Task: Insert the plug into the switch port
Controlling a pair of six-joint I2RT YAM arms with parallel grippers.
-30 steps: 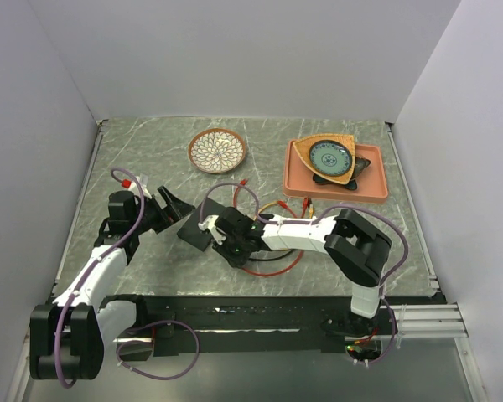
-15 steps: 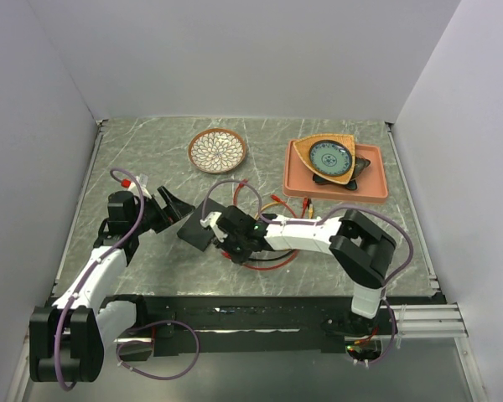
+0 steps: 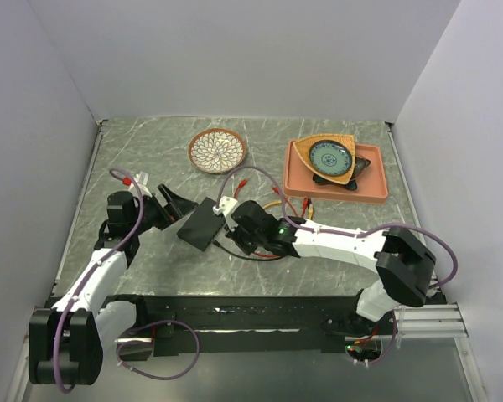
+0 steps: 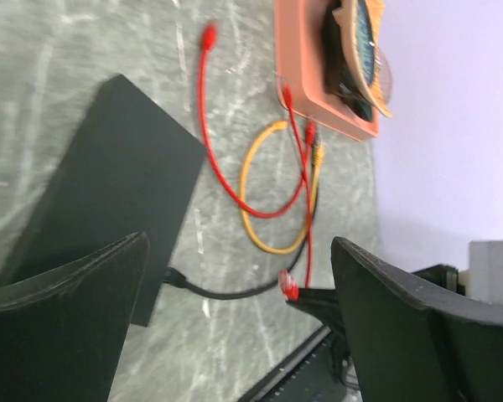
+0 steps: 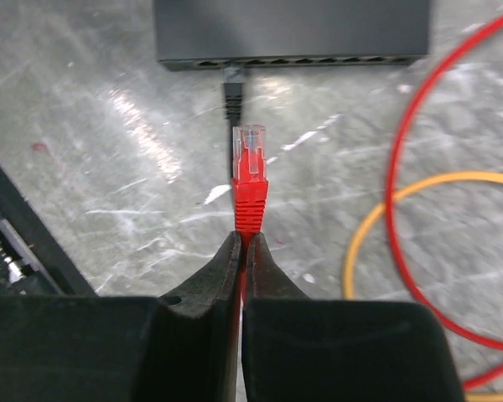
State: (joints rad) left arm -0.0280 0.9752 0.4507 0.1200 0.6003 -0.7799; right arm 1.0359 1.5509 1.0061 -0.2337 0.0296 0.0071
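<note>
The right fingers were pressed together on the boot of a red plug, which stuck straight out ahead of their tips with its clear end leading. Directly beyond that end, and apart from it, lay the switch. It was a flat black box with its row of ports facing back toward the fingers, and the plug was short of the row and not yet in any socket. A black cable already sat in one port just left of the plug's line, its lead running back toward the fingertips and vanishing behind the red plug. Off to the right of these fingers a red cable and a yellow cable curved in loops on the grey marbled worktop. The left fingers stood wide apart with nothing clamped between them. The switch lay flat ahead of the finger on the left side of the wrist view, its near corner hidden behind that finger, so contact could not be told. Between and beyond the two left fingers showed the cable loops, and farther ahead a salmon tray holding a bowl. From above, a patterned dish sat well beyond both pairs of fingers.
</note>
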